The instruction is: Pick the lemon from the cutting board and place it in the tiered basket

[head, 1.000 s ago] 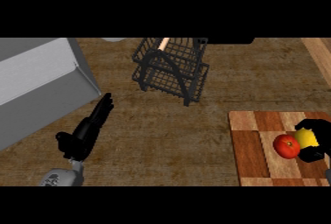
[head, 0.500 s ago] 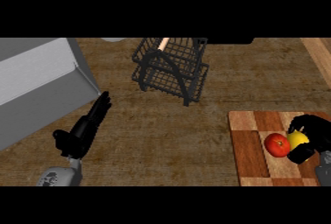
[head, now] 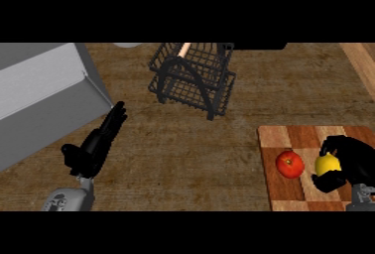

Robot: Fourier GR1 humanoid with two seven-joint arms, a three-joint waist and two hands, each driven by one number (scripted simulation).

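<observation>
The left hand rests at the left, fingers straight and holding nothing. The basket stands up the counter, well apart from the board. On the board a tomato lies just beside the lemon, and the right hand has its fingers curled round the lemon. The lemon is probably light, stiff and rollable, best held across its middle. No writing is legible.

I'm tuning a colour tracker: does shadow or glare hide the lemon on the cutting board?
Head view: no glare; the lemon reads bright yellow, hidden in part by the black right hand curled round it; the tomato beside it shows whole.
</observation>
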